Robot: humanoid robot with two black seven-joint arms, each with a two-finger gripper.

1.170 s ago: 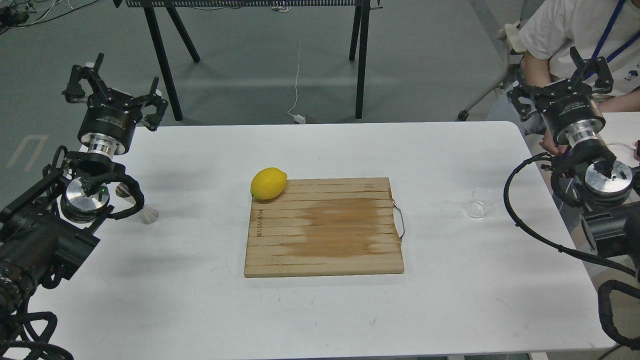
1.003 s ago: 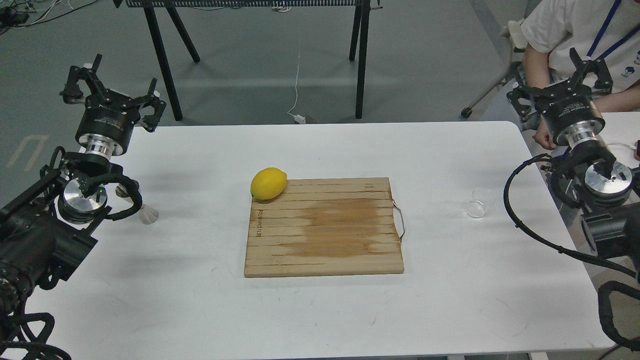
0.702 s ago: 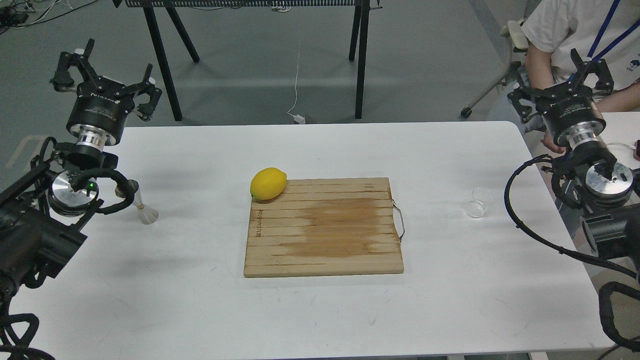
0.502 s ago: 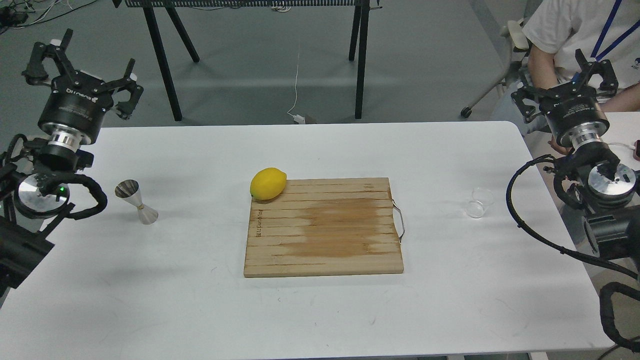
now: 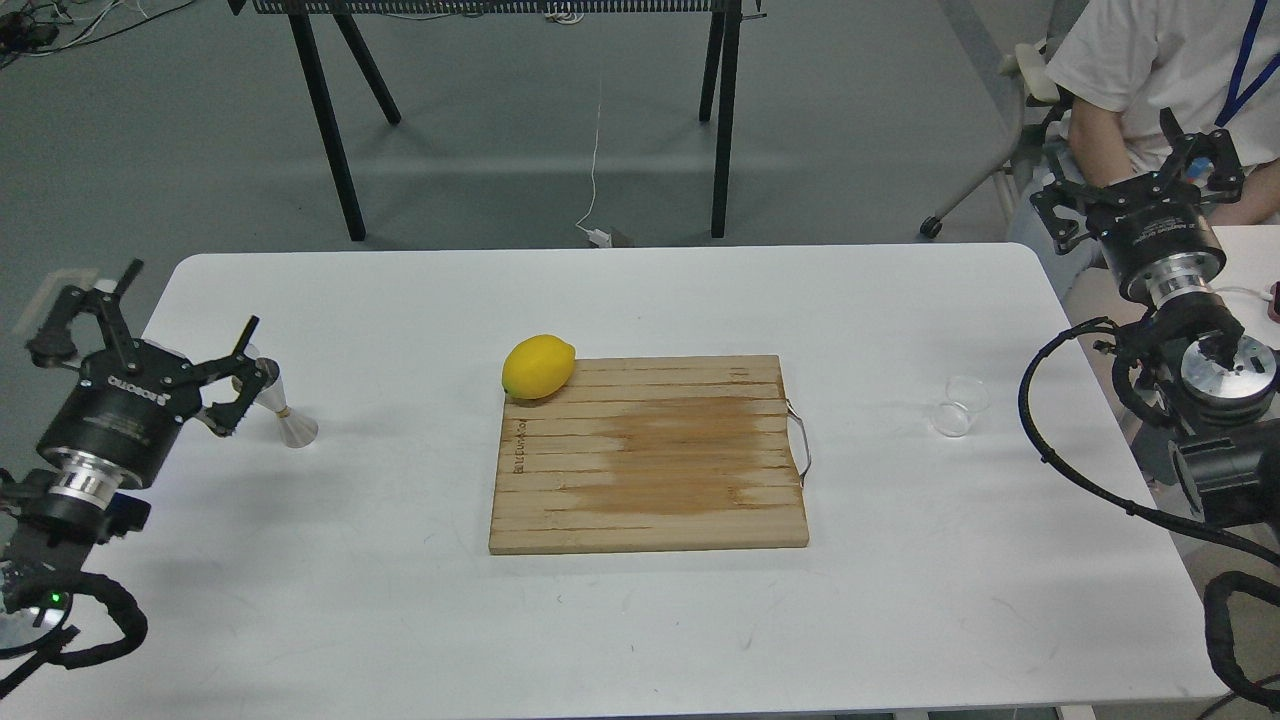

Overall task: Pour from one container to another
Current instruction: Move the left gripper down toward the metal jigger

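Clear plastic, the small cup (image 5: 958,405) stands at centre right of the frame on the white table (image 5: 640,620), right of the wooden board (image 5: 648,455), and nothing holds it. Whether it contains anything cannot be told. The steel jigger (image 5: 283,410) stands upright at centre left. Nothing appears poured yet; lifting the cup, carrying it across and tipping it all seem left to do.

The right gripper (image 5: 1145,190) hangs in the upper right, fingers spread and empty, well apart from the cup. The left gripper (image 5: 150,330), also spread and empty, sits at the left edge, one fingertip (image 5: 250,375) overlapping the jigger's upper cone in view; contact cannot be judged. A lemon (image 5: 538,367) rests on the board's upper left corner.
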